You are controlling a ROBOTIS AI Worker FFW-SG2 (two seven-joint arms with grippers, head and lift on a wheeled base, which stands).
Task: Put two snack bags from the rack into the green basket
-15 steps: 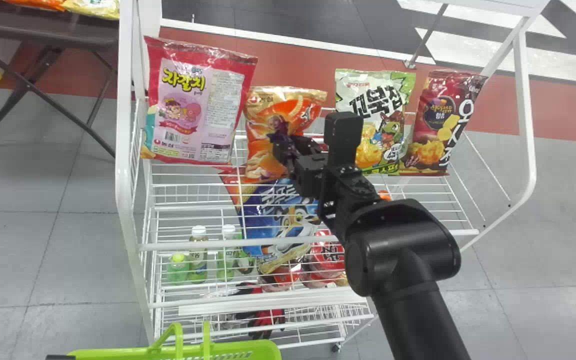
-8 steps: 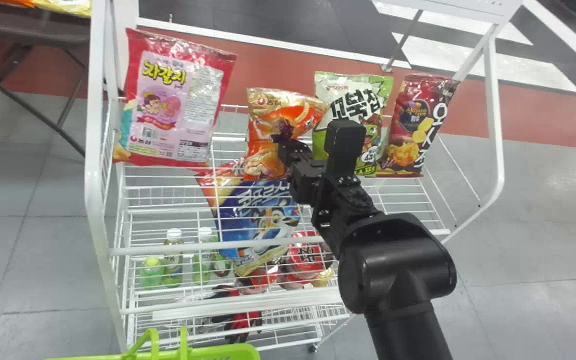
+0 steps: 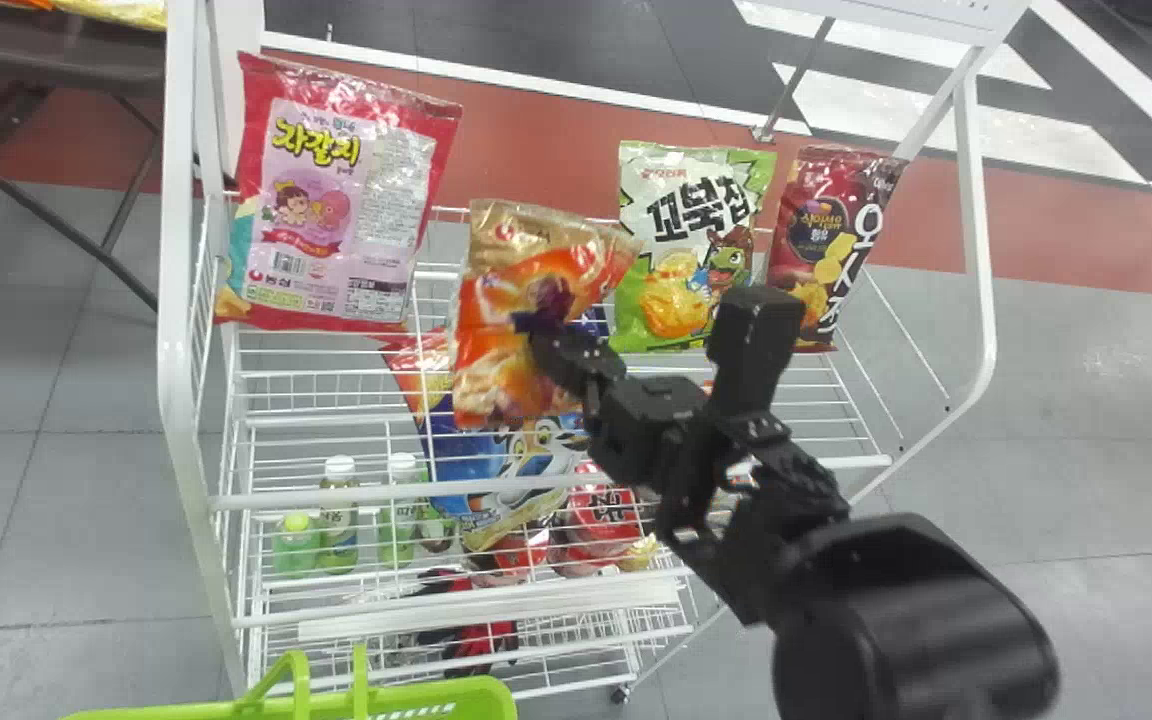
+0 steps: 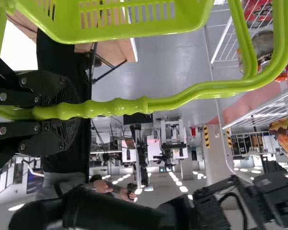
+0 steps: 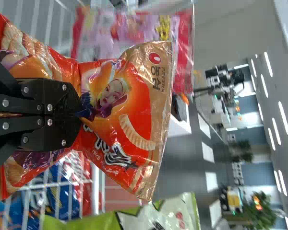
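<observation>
In the head view my right gripper (image 3: 541,335) is at the orange snack bag (image 3: 496,290), above the rack's upper shelf. The right wrist view has my right gripper (image 5: 79,115) shut on the middle of the orange bag (image 5: 129,124), which is pinched and creased there. The green basket (image 3: 436,697) lies at the head view's bottom edge, in front of the rack. In the left wrist view my left gripper (image 4: 72,111) is shut on the basket handle (image 4: 117,107), with the green basket (image 4: 120,29) beside it.
The white rack (image 3: 176,330) also holds a pink bag (image 3: 336,200), a green bag (image 3: 691,240), a dark red bag (image 3: 826,235) and a blue bag (image 3: 496,470). Bottles (image 3: 338,525) and red packs stand lower. A dark table (image 3: 56,65) is at the back left.
The orange bag and my right gripper have come up and toward the robot, off the spot between the pink and green bags. The head view has shifted, moving the rack leftward in it.
</observation>
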